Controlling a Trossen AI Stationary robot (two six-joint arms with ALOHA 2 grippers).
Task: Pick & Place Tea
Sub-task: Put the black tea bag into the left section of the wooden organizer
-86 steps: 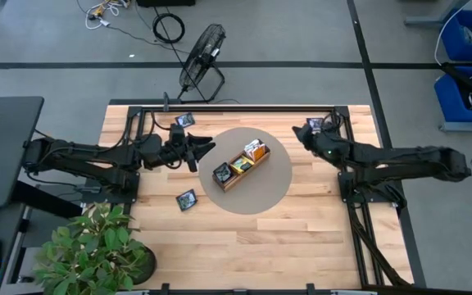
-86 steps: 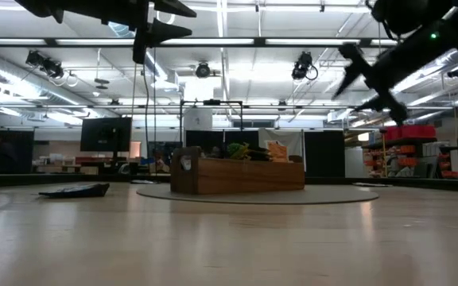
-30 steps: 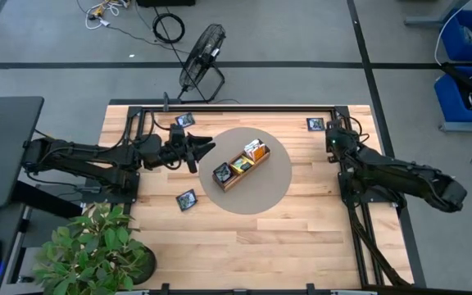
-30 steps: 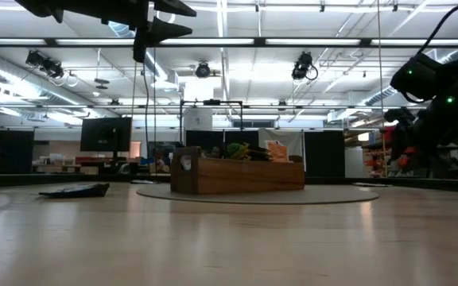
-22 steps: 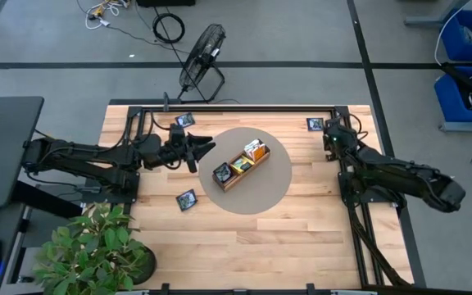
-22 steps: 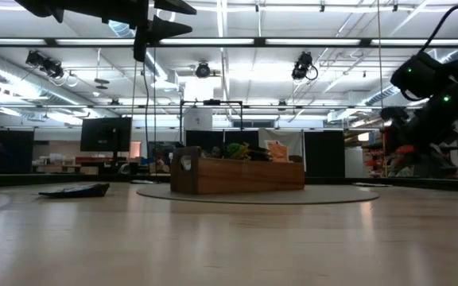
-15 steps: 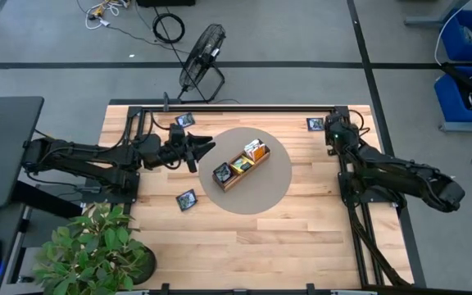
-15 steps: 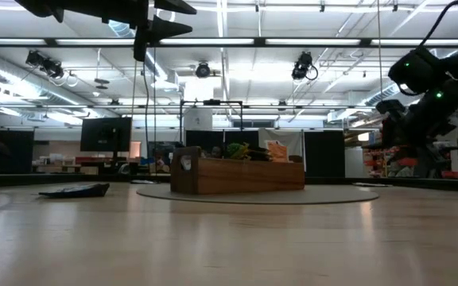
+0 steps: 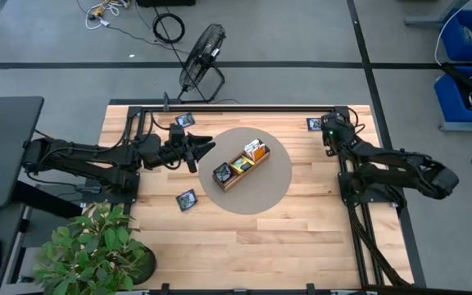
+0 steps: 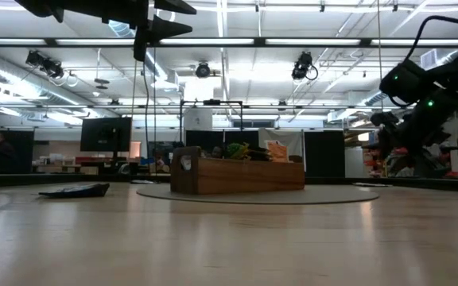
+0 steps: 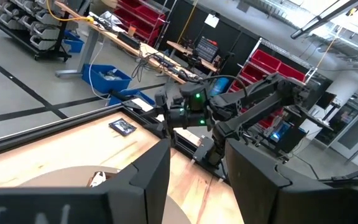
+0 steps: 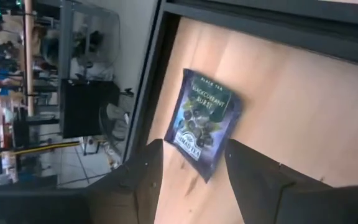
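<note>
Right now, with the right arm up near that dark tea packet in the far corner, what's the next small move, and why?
Probably lower the right gripper straight down onto the dark navy packet. The packet lies flat on the table, just ahead of the open fingers, not yet between them.

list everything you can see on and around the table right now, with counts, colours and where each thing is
tea packets loose on the table: three, dark navy; one at the far right corner, one at the far left, one nearer the front left of the mat
tea packets in the tray: count cannot be told, orange-and-white, yellow-green and dark
wooden tray: one, brown, three compartments, on the mat
round mat: one, grey-brown, table centre
table: one, light wood
fan: one, black, floor behind the table
plant: one, green, front left corner
blue bins: two, floor, far right
left gripper: open, raised beside the mat's left edge
right gripper: open, over the far right packet
</note>
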